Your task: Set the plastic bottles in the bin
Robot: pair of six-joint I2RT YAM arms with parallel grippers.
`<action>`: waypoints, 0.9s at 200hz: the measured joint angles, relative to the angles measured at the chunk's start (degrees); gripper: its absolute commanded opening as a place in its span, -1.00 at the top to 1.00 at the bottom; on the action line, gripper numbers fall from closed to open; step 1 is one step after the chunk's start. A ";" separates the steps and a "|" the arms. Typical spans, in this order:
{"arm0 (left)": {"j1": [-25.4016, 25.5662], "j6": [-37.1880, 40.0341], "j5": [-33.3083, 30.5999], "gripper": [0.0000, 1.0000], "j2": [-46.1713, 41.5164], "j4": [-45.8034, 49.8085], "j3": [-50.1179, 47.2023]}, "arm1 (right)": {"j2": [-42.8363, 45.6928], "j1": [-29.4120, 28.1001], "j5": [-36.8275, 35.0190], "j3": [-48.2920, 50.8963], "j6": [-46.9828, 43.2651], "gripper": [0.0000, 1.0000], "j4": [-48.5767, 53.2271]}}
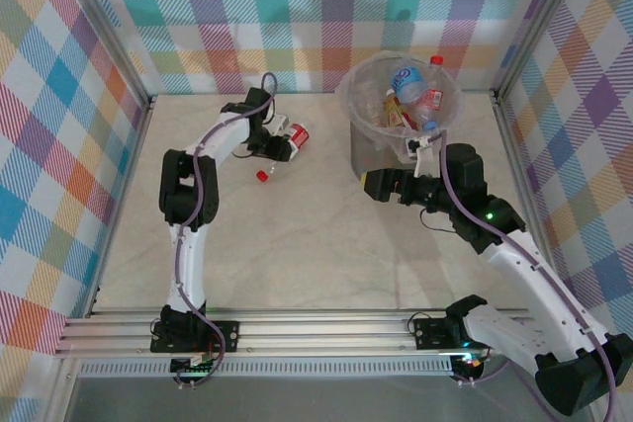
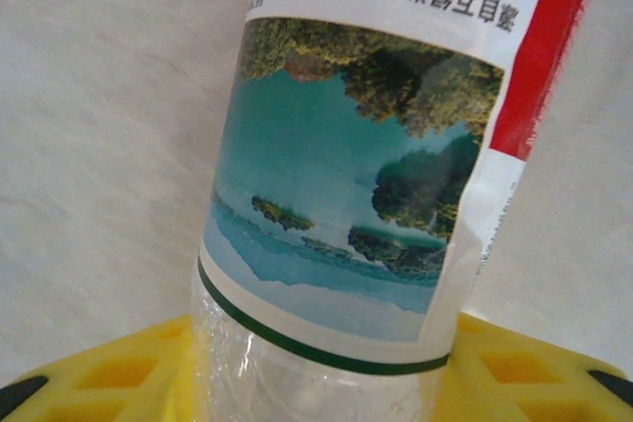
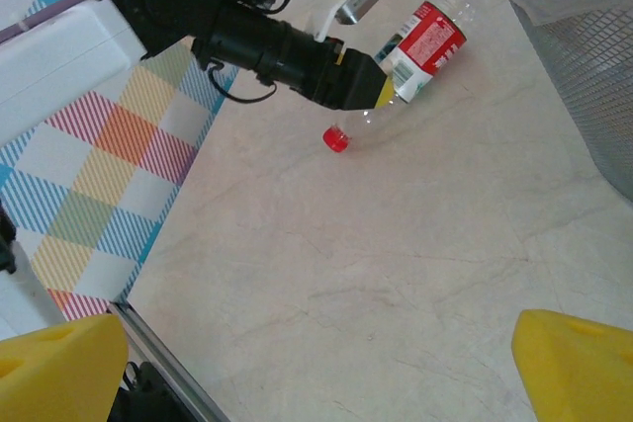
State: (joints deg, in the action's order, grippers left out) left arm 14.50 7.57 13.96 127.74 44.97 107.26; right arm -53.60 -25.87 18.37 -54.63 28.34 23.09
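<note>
Left gripper (image 1: 278, 148), upper left-centre of the top view: jaws clamped on a clear plastic bottle with a red and white label (image 1: 295, 133). The grip sits near the neck end. The bottle is on its side, its red cap (image 1: 263, 175) pointing toward the lower left. Cannot tell whether it rests on the beige marbled table (image 1: 316, 244) or is just off it. In the left wrist view the label's lake scene runs down between the yellow fingers (image 2: 109, 373).

Round grey mesh bin with a clear plastic liner (image 1: 358, 145), upper right, well apart from the held bottle. Several bottles (image 1: 406, 79) lie inside.

Right gripper (image 1: 370, 185), just beside the bin's lower left wall: jaws spread wide, nothing between them.
</note>
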 measured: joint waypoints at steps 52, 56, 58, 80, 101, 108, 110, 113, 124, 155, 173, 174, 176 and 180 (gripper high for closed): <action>0.11 -20.48 13.90 -0.06 -15.41 -10.14 -15.56 | -1.20 -1.60 -0.63 0.79 3.23 -1.00 -2.47; 0.13 -22.27 15.08 -0.05 -16.76 -11.34 -17.00 | -1.38 -1.79 -0.61 0.90 3.58 -1.00 -2.93; 0.20 -23.10 15.52 -0.06 -17.20 -11.82 -17.49 | -1.51 -1.95 -0.63 0.98 3.85 -1.00 -3.15; 1.14 -31.69 20.39 -0.06 -22.86 -17.57 -24.15 | -2.95 -2.95 -0.68 1.57 5.79 -1.00 -5.42; 3.43 -37.00 23.19 -0.06 -26.60 -20.52 -28.20 | -4.52 -3.48 -1.27 2.40 8.98 -0.99 -8.13; 4.42 -38.29 23.89 -0.06 -27.67 -21.29 -29.20 | -5.07 -3.63 -1.38 2.60 10.23 -0.99 -8.94; 4.76 -38.62 24.15 -0.06 -28.04 -21.49 -29.51 | -5.31 -3.72 -1.49 2.62 10.51 -0.99 -9.14; 5.22 -39.30 24.41 -0.06 -28.50 -21.70 -29.88 | -5.57 -3.82 -1.49 2.67 10.97 -0.99 -9.46; 6.93 -40.89 25.40 -0.06 -30.47 -22.51 -31.15 | -6.69 -4.09 -1.84 2.73 12.70 -0.99 -11.02; 10.73 -43.85 26.51 -0.06 -35.30 -23.69 -32.72 | -9.73 -5.31 -3.04 2.73 17.09 -1.00 -14.23; 12.35 -45.09 26.75 -0.05 -38.07 -24.59 -33.48 | -10.97 -5.66 -4.07 2.73 19.30 -1.00 -15.30; 12.46 -45.22 26.75 -0.05 -38.27 -24.70 -33.59 | -11.04 -5.68 -4.20 2.73 19.39 -1.00 -15.34; 12.59 -45.33 26.75 -0.06 -38.62 -24.83 -33.75 | -11.13 -5.68 -4.26 2.73 19.54 -1.00 -15.41; 12.87 -45.64 26.75 -0.05 -39.17 -25.09 -34.03 | -11.32 -5.70 -4.50 2.73 20.00 -1.00 -15.72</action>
State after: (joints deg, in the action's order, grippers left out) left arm 27.38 -38.06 40.71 88.58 19.88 73.23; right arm -64.93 -31.57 13.87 -51.90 48.34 7.38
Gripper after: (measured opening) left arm 0.531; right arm 0.999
